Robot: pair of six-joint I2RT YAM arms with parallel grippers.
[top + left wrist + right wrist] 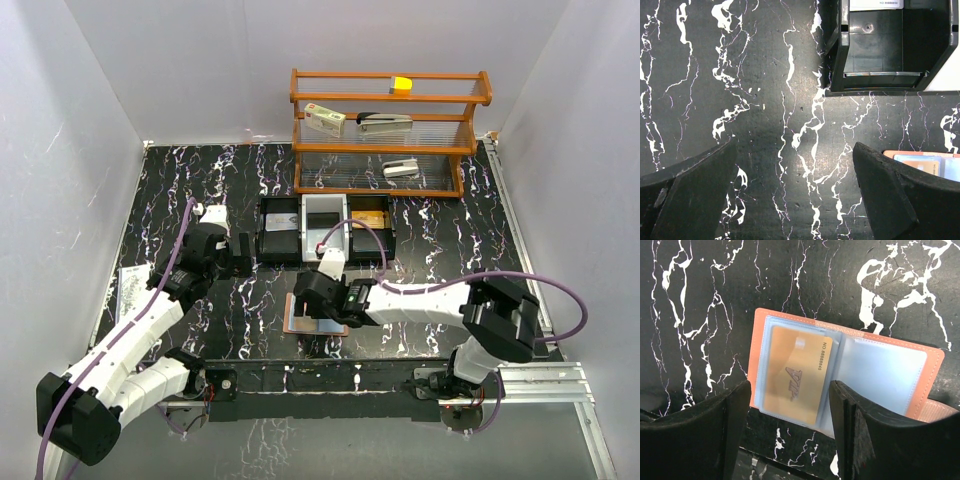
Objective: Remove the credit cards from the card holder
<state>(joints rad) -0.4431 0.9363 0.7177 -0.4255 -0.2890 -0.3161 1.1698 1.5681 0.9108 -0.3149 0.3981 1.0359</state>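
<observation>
The card holder lies open and flat on the black marbled table, salmon outside and pale blue inside. A gold credit card sits in its left clear pocket. My right gripper hangs over the holder's near edge, open, one finger on each side of the gold card's near end. From above, this gripper covers most of the holder. My left gripper is wide open over bare table left of the holder, with nothing between its fingers.
Behind the holder stand a black tray, a white tray and a second black tray. A wooden shelf with small items is at the back. A paper lies at the left edge.
</observation>
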